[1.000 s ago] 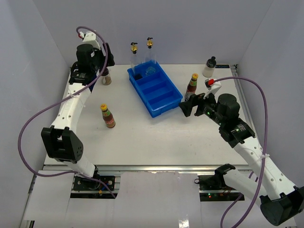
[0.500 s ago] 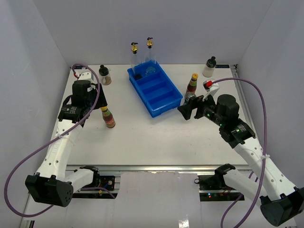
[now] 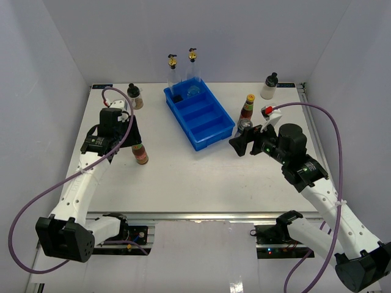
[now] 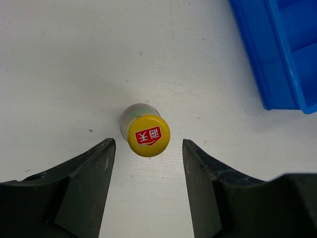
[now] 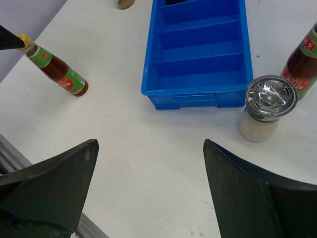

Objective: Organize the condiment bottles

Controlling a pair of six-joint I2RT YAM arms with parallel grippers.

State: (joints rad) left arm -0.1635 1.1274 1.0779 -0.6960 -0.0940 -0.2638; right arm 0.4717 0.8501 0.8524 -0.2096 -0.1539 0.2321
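A dark red sauce bottle (image 3: 140, 152) with a yellow-red cap (image 4: 148, 135) stands on the table left of the blue tray (image 3: 211, 126). My left gripper (image 3: 134, 144) is open right above it, the cap between the fingertips (image 4: 110, 148) without touching. My right gripper (image 3: 242, 144) is open and empty, right of the tray's near end. A second red sauce bottle (image 3: 247, 110) stands beside a small silver-lidded jar (image 5: 270, 106). Two tall clear bottles (image 3: 173, 74) (image 3: 193, 68) stand at the tray's far end. Black-capped jars stand at the far left (image 3: 134, 96) and far right (image 3: 269, 86).
The tray (image 5: 193, 91) lies at a slant in the middle, its two nearer compartments empty. White walls close in the left, right and back. The table's metal front rail runs along the near edge (image 3: 195, 215). Purple cables loop off both arms.
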